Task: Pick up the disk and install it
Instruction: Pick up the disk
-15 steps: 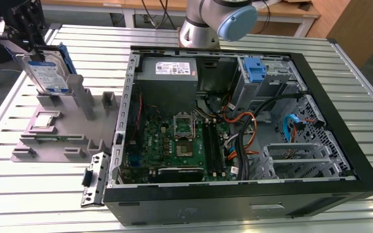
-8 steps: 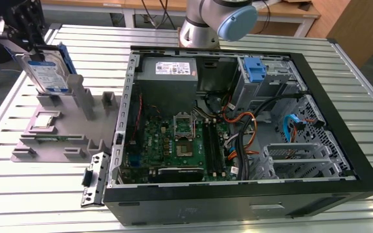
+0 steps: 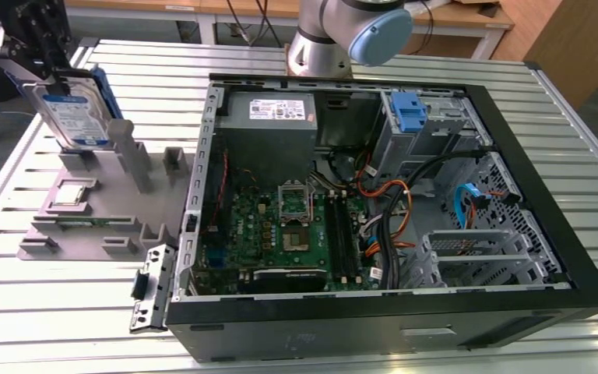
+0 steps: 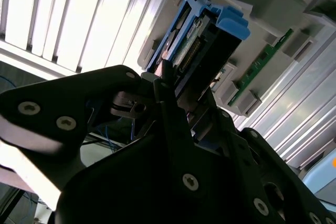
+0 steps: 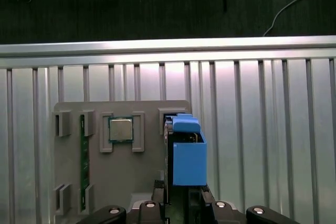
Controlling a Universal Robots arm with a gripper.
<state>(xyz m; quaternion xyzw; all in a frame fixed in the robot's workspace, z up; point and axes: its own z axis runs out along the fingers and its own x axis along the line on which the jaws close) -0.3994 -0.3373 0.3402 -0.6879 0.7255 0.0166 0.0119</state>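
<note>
**While the jaws clamp it, your disk stands on edge at the gray fixture**

You have a silver drive with a white-and-blue label, framed by blue carrier rails. In the exterior view it sits upright at about ten o'clock from the open computer case. The jaws grasp its upper end, one against each flat side.
</note>
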